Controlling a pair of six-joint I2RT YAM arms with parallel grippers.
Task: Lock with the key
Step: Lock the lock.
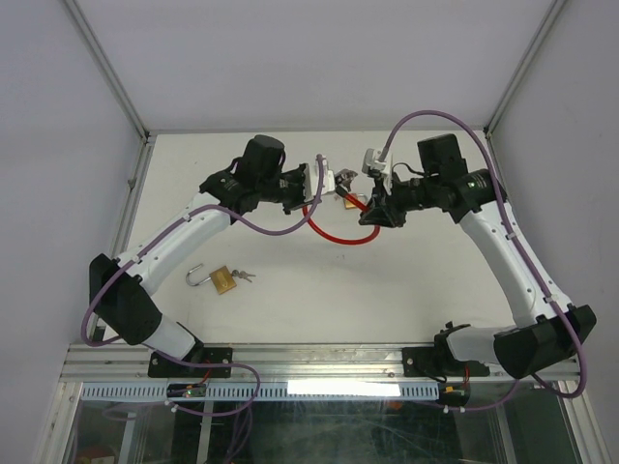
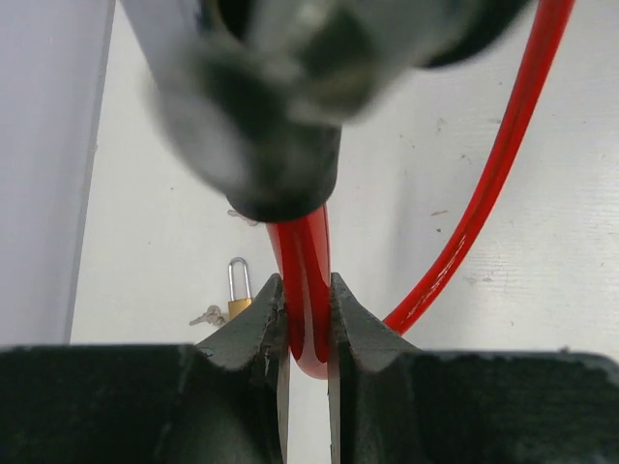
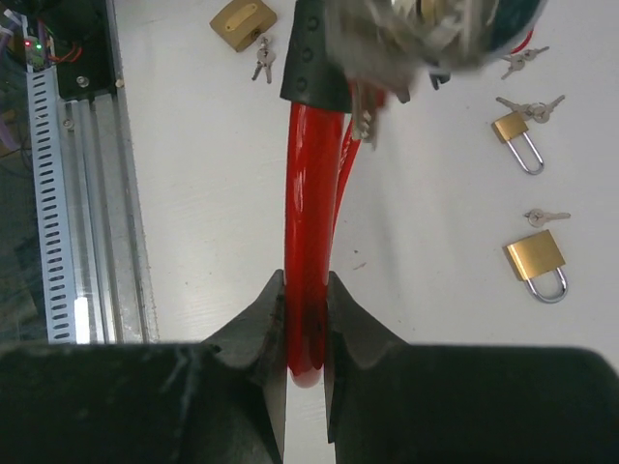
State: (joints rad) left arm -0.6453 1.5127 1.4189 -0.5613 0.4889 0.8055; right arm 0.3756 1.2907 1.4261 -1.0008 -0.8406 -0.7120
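A red cable lock (image 1: 338, 238) hangs in a loop between my two arms above the table's middle. My left gripper (image 1: 326, 178) is shut on one end of the red cable (image 2: 308, 261), which stands pinched between its jaws below a blurred dark lock head (image 2: 280, 126). My right gripper (image 1: 369, 209) is shut on the other end of the cable (image 3: 308, 242), just below the black lock body (image 3: 314, 58). Small silver keys (image 3: 362, 114) hang beside that body. Whether a key sits in the lock I cannot make out.
A brass padlock (image 1: 224, 281) with an open shackle and its keys (image 1: 244, 276) lies on the table at the near left. The right wrist view shows more brass padlocks (image 3: 538, 259) (image 3: 519, 135) (image 3: 242, 21) with loose keys (image 3: 546, 216). A metal rail (image 1: 319, 361) runs along the near edge.
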